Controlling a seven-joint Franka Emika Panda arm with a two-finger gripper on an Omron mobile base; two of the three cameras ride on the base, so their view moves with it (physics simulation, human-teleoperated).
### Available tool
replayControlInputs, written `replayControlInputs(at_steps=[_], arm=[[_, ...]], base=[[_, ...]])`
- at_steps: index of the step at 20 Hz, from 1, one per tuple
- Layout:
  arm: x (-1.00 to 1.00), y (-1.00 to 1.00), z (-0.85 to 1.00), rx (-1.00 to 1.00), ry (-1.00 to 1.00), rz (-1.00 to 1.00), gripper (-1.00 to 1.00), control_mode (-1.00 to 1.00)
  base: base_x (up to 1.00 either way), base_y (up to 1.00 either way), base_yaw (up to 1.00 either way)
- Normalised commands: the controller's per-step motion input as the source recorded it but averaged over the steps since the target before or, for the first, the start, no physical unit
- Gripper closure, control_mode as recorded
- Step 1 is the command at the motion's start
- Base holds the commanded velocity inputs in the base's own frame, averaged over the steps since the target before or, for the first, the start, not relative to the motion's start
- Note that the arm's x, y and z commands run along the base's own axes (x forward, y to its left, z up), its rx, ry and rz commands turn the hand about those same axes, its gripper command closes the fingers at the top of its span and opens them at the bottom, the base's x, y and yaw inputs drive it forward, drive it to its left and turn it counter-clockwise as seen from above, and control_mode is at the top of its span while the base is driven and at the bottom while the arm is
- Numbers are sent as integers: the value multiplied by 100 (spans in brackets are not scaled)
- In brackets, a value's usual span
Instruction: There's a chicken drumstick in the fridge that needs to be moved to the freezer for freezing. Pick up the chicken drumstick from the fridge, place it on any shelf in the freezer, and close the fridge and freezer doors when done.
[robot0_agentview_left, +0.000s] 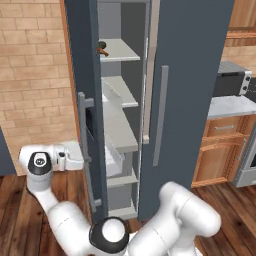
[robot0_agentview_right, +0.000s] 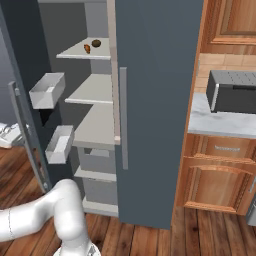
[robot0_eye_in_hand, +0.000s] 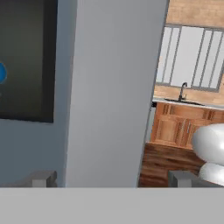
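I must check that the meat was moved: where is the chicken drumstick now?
The chicken drumstick lies on the top shelf of the open freezer, just left of a dark brown round lump in the right base view.

1. Freezer door (robot0_agentview_left: 82, 75): dark slate-grey, with a black panel (robot0_eye_in_hand: 26, 61) carrying a blue spot at the far left of the hand view.
2. Fridge door (robot0_agentview_right: 160, 100): the same slate-grey; its bar handle (robot0_agentview_right: 123, 120) is lighter grey.
3. Shelf (robot0_agentview_right: 86, 50), upper left of the right base view: light grey.
4. Drumstick (robot0_agentview_right: 87, 48): orange-brown (the lump (robot0_agentview_right: 96, 43) beside it is dark brown).
5. Bins (robot0_agentview_right: 47, 90): white.
6. Wall (robot0_agentview_left: 30, 60): tan brick pattern.
7. Floor (robot0_agentview_right: 150, 237): reddish-brown planks.
8. Cabinets (robot0_agentview_right: 215, 175): warm orange wood.
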Motion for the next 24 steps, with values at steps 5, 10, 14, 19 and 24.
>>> replayControlInputs(at_steps=[5,10,14,19,24], arm=[[0,-99,0,17,1,0,-100,-100],[1,-100,0,18,0,0,-100,-100],[38,-89,0,15,0,0,-100,-100],[64,-79,0,14,0,0,-100,-100],[89,-60,0,11,5,0,-100,-100]], base=[[0,0,0],[0,0,0],[0,0,0],[0,0,0],[0,0,0]])
